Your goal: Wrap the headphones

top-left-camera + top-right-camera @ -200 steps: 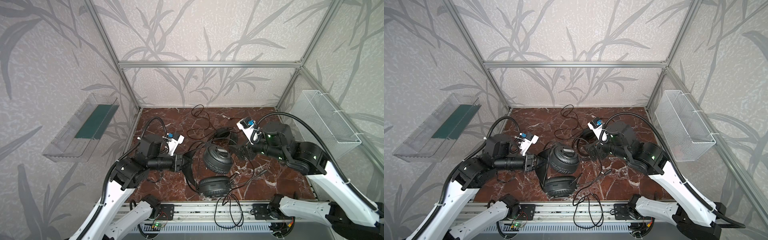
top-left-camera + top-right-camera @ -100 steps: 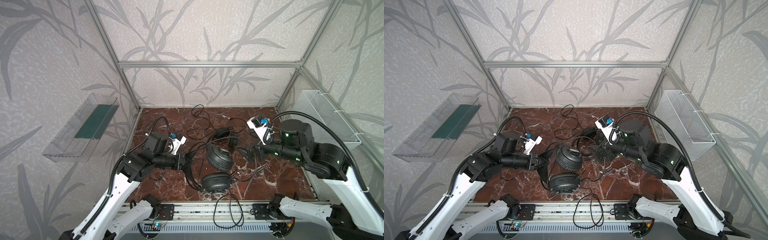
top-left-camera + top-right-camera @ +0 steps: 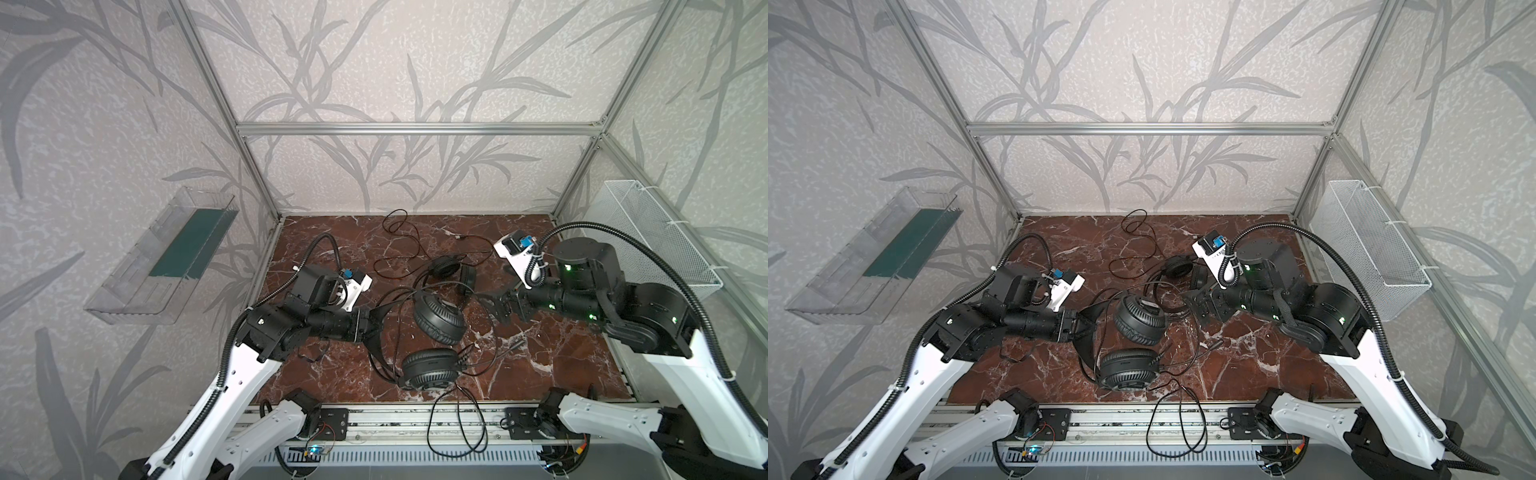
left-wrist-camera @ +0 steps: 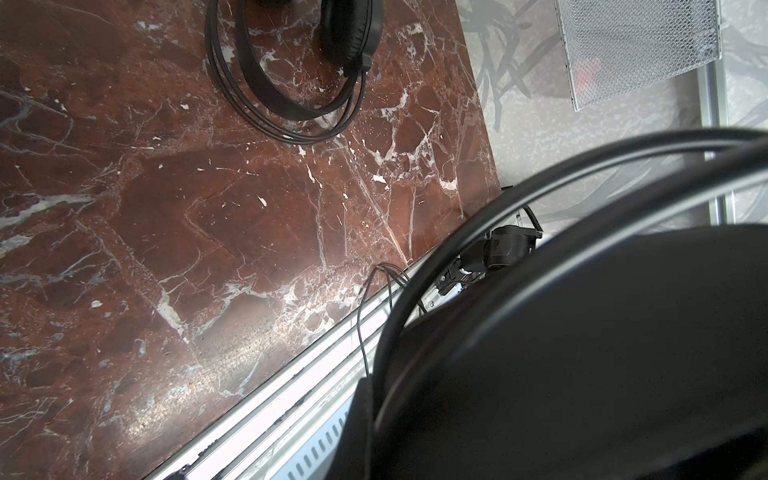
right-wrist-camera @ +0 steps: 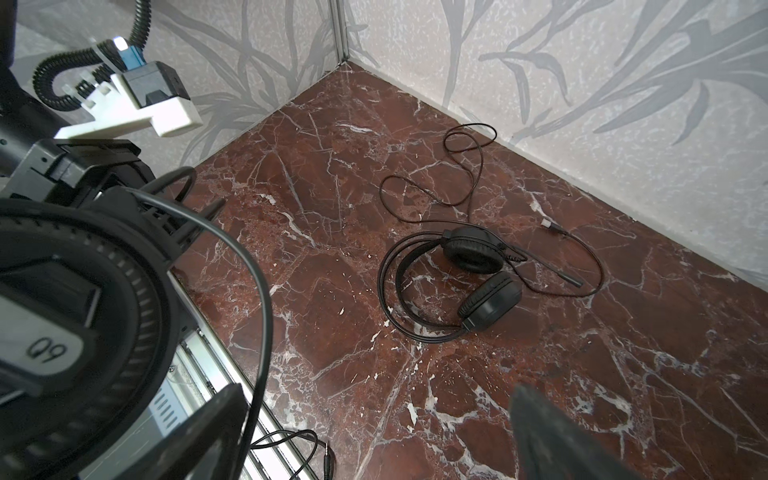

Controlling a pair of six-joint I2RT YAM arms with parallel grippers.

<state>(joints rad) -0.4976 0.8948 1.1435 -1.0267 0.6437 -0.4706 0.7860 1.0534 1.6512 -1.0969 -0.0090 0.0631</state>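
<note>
Dark red marble table (image 3: 332, 232) with white veins, closed in by an aluminium frame and grey leaf wallpaper. Two black headphones are on it. The near headphones (image 3: 438, 324) are at the middle front, between the two arms. The left pincer (image 3: 372, 322) is fully closed on their wide headband (image 3: 380, 345). The right pincer (image 3: 492, 305) stands wide open just beside one earcup and holds nothing. The far headphones (image 5: 471, 249) lie flat further back, with no pincer on them, and their cable is spread toward the back wall.

I think the main danger is the cable (image 4: 360, 316) of the near headphones. It hangs in a loop over the front edge and across the metal rail (image 3: 395, 419). If the arms pull or turn the headphones, it may catch there. In both top views the thin cables seem to cross near the earcups, so winding one could drag the far headphones too. The headband may also slip from the closed jaws under a sideways pull.

For writing, the close earcup in the right wrist view carries a pale label (image 5: 45, 353). It reads like "Q9", or "60" if turned round. The print on the front earcup (image 3: 430, 368) is too small to read.
</note>
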